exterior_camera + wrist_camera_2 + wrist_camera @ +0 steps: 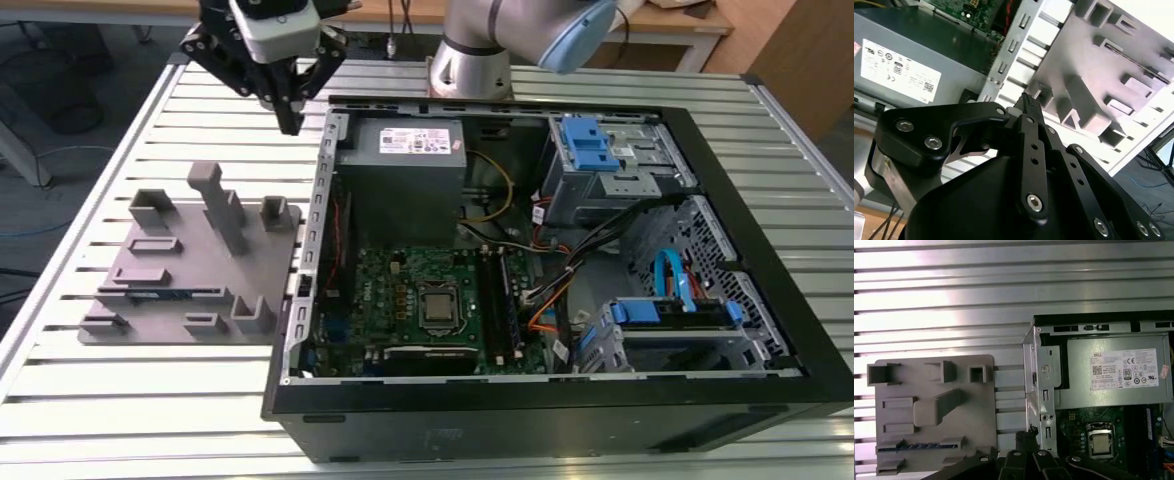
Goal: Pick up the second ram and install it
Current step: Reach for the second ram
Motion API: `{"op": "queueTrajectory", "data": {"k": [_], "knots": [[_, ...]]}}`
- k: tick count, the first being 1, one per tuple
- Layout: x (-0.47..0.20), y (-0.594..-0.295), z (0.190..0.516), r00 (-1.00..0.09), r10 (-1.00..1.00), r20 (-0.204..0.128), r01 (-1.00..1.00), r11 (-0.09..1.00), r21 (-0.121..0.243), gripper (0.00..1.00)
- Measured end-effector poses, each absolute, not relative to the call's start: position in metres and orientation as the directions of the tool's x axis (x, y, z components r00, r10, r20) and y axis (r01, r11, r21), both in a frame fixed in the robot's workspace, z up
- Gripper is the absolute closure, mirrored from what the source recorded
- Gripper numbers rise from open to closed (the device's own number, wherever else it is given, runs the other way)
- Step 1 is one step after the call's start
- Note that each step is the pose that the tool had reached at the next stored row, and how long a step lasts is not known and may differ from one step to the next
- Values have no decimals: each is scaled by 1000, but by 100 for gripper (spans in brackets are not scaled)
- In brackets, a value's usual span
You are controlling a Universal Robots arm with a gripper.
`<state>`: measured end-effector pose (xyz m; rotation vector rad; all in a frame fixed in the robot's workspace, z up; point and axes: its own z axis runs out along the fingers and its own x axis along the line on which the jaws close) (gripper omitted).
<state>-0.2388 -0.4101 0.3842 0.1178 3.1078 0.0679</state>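
The gripper [290,122] hangs in the upper left of the exterior view, above the slatted metal table [134,400] and just off the far corner of the open computer case [534,405]. Its black fingers point down and are pinched together to a single tip with nothing between them. The same pressed-together tip shows in both wrist views [1027,100] [1026,436]. The second ram [171,294] is well apart from the gripper, lower and further left in the exterior view. It sits in a long slot near the front of the grey fixture plate [260,265] and shows as a thin blue-green strip. In the first wrist view the ram [919,446] shows as a blue line in a slot of the plate [979,410], while the fingertips are over the table slats between the plate and the case wall. The plate lies flat on the table just beside the case. Inside the case, the grey power supply [400,150] lies at the far end, with the green motherboard [387,290] and its processor [438,307] nearer the front.
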Motion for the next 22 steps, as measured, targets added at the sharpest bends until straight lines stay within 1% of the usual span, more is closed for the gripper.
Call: {"op": "queueTrajectory", "data": {"k": [22], "knots": [[-292, -430, 375, -997, 76, -29, 75, 996, 45, 89]]}}
